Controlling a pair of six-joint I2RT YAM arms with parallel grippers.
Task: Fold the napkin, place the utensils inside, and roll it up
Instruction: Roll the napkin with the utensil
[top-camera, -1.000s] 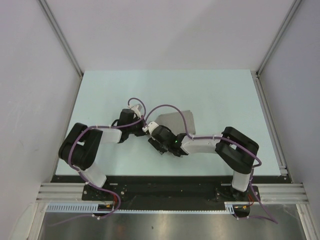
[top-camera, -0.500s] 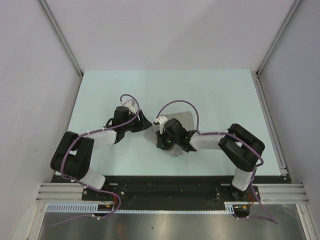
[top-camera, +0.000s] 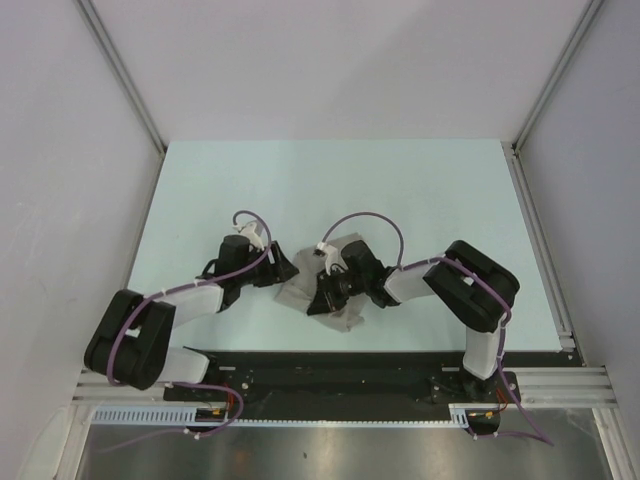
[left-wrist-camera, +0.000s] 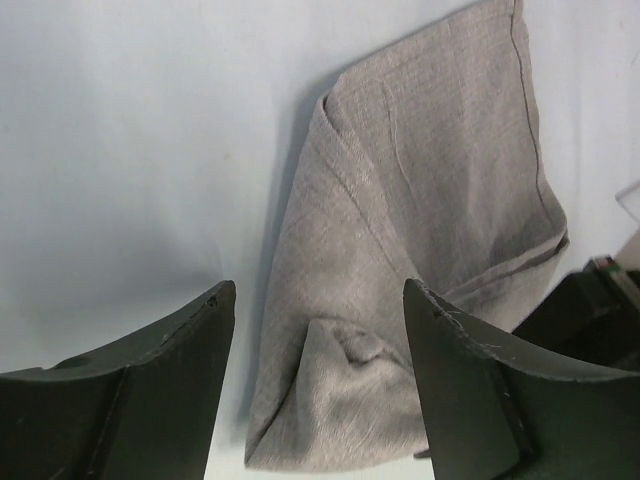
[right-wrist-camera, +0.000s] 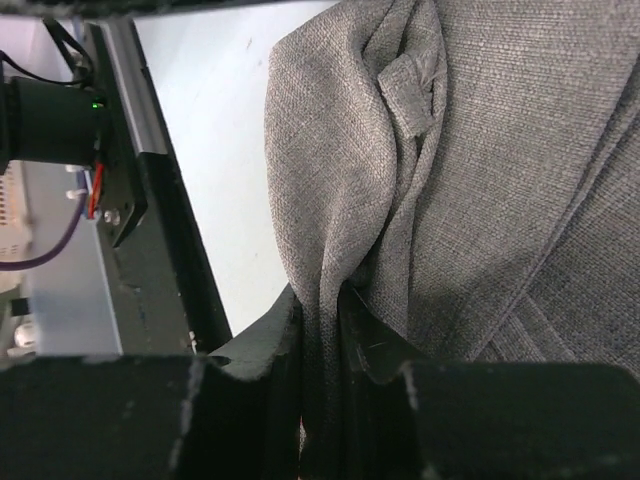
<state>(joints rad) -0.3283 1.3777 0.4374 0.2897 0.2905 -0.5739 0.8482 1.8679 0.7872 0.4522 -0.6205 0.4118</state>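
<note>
The light-grey napkin (top-camera: 345, 318) lies bunched and creased on the pale table between my two grippers. My left gripper (top-camera: 282, 274) is open just left of it; in the left wrist view its jaws (left-wrist-camera: 318, 290) stand wide apart over a folded corner of the napkin (left-wrist-camera: 420, 220) and touch nothing. My right gripper (top-camera: 320, 296) is shut on a raised fold of the napkin (right-wrist-camera: 480, 180), the cloth pinched between its fingers (right-wrist-camera: 260, 345). The utensils are out of view.
The table (top-camera: 400, 190) is walled on three sides, with metal posts at the back corners. A black rail (top-camera: 330, 365) runs along the near edge, close to the napkin. The right wrist view shows that rail and a cabled device (right-wrist-camera: 60, 120).
My left gripper has opened and drawn back a little. My right gripper has shut on a fold of the cloth. The napkin has gone from flat to bunched, nearer the front edge.
</note>
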